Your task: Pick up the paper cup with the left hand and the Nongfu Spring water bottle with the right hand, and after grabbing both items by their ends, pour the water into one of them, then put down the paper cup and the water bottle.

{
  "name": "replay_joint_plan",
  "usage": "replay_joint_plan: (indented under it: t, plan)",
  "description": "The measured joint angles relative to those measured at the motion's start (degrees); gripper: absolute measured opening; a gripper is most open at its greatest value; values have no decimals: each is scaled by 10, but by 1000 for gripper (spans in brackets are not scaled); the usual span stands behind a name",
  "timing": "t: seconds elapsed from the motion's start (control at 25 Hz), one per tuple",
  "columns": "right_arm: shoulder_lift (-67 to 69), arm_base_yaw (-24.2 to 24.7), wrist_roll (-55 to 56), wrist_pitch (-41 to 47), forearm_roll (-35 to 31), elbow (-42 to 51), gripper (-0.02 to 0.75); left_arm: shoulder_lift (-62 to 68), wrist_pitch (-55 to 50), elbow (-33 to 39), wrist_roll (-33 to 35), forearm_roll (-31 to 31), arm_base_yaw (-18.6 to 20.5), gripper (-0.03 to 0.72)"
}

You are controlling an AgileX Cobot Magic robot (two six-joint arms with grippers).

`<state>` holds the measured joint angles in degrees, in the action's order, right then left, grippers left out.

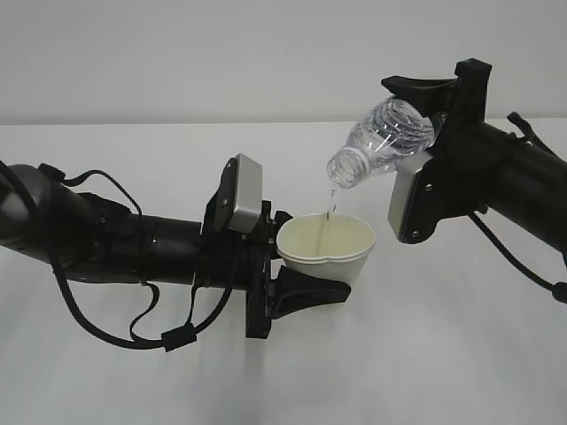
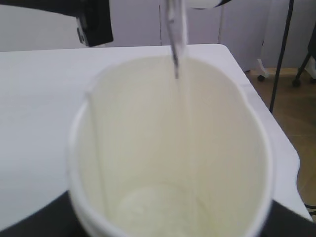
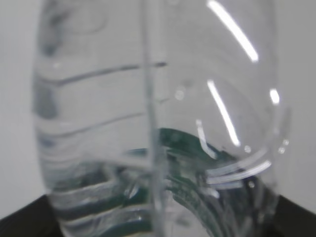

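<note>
Exterior view: we see the left hand (image 1: 306, 279) clamping the paper cup (image 1: 326, 248) above the white table (image 1: 461, 354); the right hand (image 1: 434, 115) pinches the tilted Nongfu Spring water bottle (image 1: 383, 140) above the cup, water (image 1: 332, 205) streaming in.
Progress: we judge pouring underway; setting both down remains.
Left wrist view: cup (image 2: 168, 158) filling; table edge (image 2: 276, 133) right of cup.
Right wrist view: bottle (image 3: 158, 118) fills frame; we see plain grey around.

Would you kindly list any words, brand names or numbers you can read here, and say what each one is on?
No text can be read in any view.
Water bottle: its green label shows only as a blur through the plastic, lettering illegible.
Paper cup: plain, unprinted.
</note>
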<state>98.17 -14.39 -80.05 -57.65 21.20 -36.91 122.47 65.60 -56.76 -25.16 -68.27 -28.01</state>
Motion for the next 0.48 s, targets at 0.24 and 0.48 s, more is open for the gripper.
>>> replay_joint_plan:
  t: [0.24,0.48]
  plan:
    - [0,0,0,-1,0,0,494,0,0,0,0,0,0,410]
    - [0,0,-1,-1,0,0,494,0,0,0,0,0,0,410]
